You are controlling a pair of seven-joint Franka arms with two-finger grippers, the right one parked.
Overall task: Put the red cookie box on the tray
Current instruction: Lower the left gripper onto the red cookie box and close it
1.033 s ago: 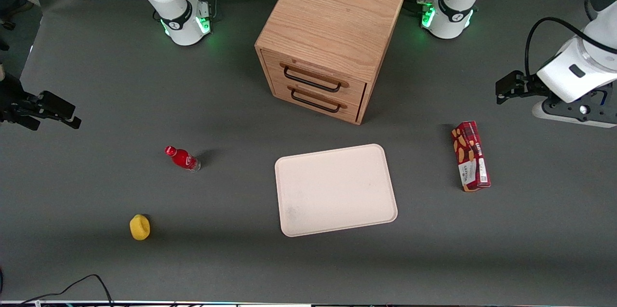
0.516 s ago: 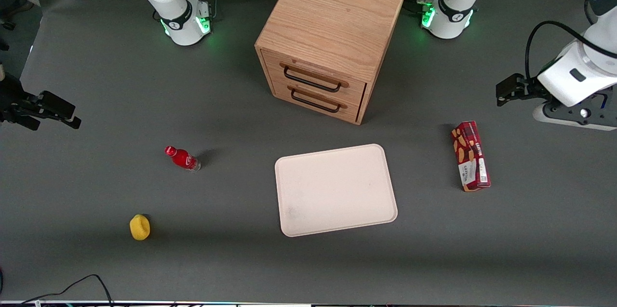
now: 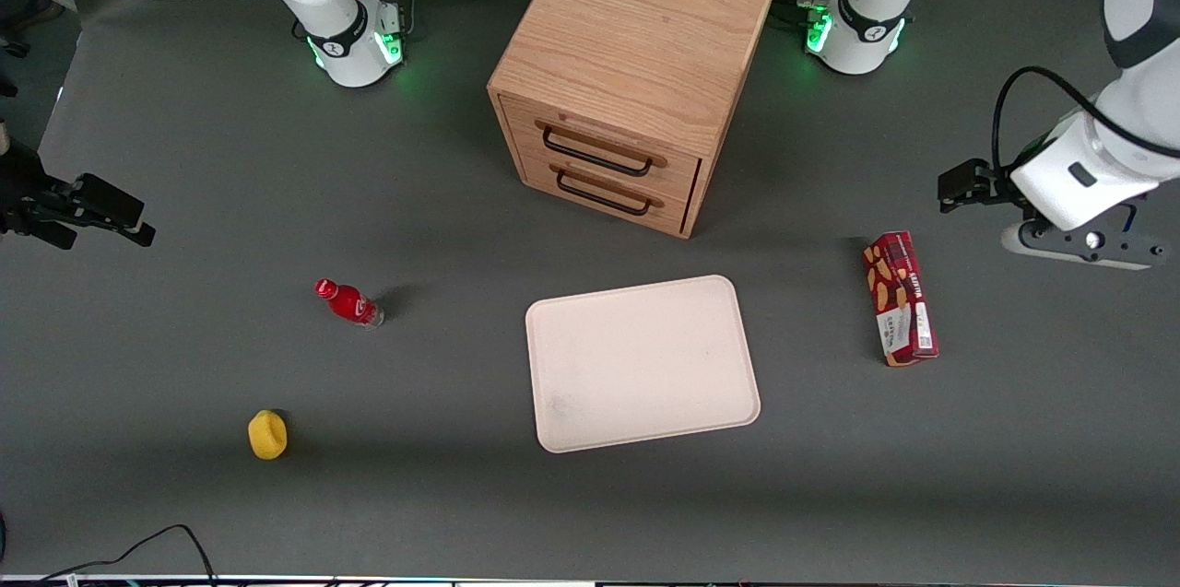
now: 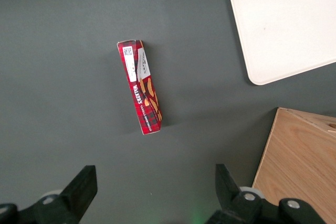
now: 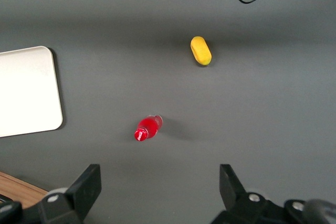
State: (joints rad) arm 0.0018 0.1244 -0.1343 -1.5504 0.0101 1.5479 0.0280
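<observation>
The red cookie box (image 3: 901, 298) lies flat on the grey table, toward the working arm's end and beside the tray (image 3: 642, 362), apart from it. In the left wrist view the box (image 4: 140, 88) shows its plaid red side and white label, with a corner of the tray (image 4: 286, 24) near it. My gripper (image 3: 959, 184) hangs above the table, farther from the front camera than the box and not touching it. Its fingers (image 4: 84, 184) stand wide apart; the gripper (image 4: 156, 187) is open and holds nothing.
A wooden two-drawer cabinet (image 3: 636, 71) stands farther from the front camera than the tray. A small red bottle (image 3: 348, 302) and a yellow lemon-like object (image 3: 267, 434) lie toward the parked arm's end. A cable (image 3: 138, 545) runs along the near table edge.
My gripper has shifted slightly toward the cookie box and the middle of the table. The box, tray and other objects have not moved.
</observation>
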